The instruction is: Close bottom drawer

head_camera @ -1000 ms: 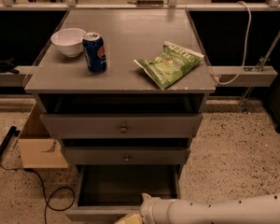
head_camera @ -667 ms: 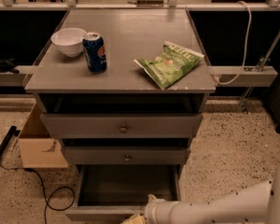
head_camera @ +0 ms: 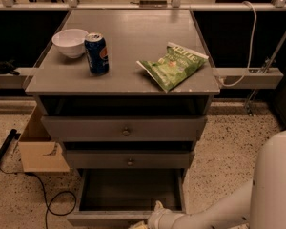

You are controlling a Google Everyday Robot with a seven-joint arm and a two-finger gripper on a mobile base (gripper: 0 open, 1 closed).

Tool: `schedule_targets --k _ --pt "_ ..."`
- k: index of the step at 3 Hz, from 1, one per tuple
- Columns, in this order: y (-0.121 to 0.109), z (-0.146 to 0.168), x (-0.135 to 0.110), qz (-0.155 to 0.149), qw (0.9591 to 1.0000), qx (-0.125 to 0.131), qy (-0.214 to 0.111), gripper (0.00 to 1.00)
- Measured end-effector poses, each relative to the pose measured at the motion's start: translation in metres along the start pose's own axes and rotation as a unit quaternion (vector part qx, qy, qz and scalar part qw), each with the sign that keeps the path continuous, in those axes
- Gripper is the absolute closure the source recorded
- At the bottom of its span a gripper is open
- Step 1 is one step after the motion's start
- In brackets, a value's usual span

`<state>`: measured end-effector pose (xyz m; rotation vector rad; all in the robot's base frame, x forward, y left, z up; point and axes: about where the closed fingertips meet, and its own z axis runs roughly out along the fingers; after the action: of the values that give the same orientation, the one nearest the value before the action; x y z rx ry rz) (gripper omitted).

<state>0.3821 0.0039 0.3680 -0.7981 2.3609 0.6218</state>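
Camera view: looking down at the front of a grey cabinet (head_camera: 133,32) with three drawers. The bottom drawer (head_camera: 128,192) is standing pulled far out toward the camera, showing its deep, dark, empty box. Its front panel is lying along the lower edge of the picture, and its knob is not showing.

The gripper (head_camera: 142,223) is sitting at that front panel, slightly right of its middle, on the camera side of the drawer. Whether it is spread or pressed together cannot be told, as it is running off the bottom edge. Its white arm (head_camera: 214,211) is reaching in from the lower right.

The drawer is sliding along a line running away from the camera, so the cabinet body is lying straight beyond the gripper, and a push that way looks like what is needed.

Nothing is sitting inside the drawer to block it. Above, the middle drawer (head_camera: 128,160) and top drawer (head_camera: 126,128) are each jutting out a little. A white bowl (head_camera: 70,42), a blue can (head_camera: 97,53) and a green chip bag (head_camera: 174,65) are resting on top. A cardboard box (head_camera: 40,149) and a black cable (head_camera: 52,204) are lying on the floor to the left, clear of the path.
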Motion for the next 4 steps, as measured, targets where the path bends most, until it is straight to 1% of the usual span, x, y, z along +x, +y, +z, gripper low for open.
schedule_targets --k 1,2,3,4 --pt "-0.008 -0.003 0.011 0.019 0.9996 0.02 -0.007 0.0" --pt "-0.021 -0.001 0.022 0.038 0.9985 0.04 -0.006 0.0" --pt "-0.035 -0.001 0.028 0.051 0.9968 0.061 -0.006 0.0" --pt "-0.047 0.005 0.035 0.066 0.9959 0.061 -0.008 0.0"
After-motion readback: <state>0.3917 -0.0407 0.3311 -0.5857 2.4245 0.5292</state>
